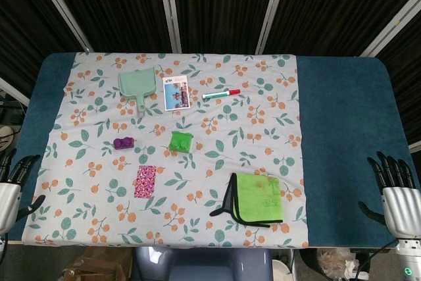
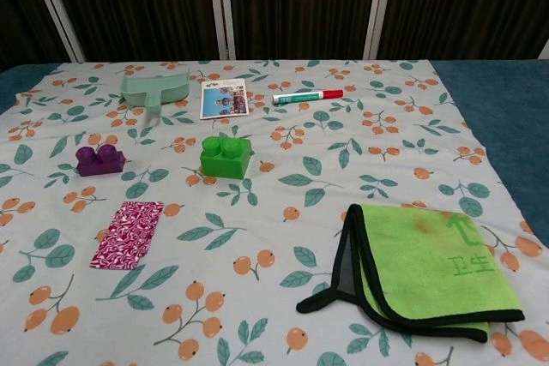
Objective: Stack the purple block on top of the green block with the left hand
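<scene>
So my left robot hand [image 1: 9, 189] waits raised at the surface [image 1: 342, 129] edge, fingers apart and holding nothing, because the purple block [image 1: 123, 143] sits apart, left of the green block [image 1: 180, 141].

Legible markings:

1. Folded green cloth [image 2: 433, 267], near right of the worktop: darker green print, an upward arrow symbol above the two characters "卫生", clearest in the chest view.
2. Photo card [image 2: 224, 99], far centre: small logo in its top left corner, too small to read.
3. Marker pen [image 2: 307, 96]: printing on the white barrel, illegible.
</scene>
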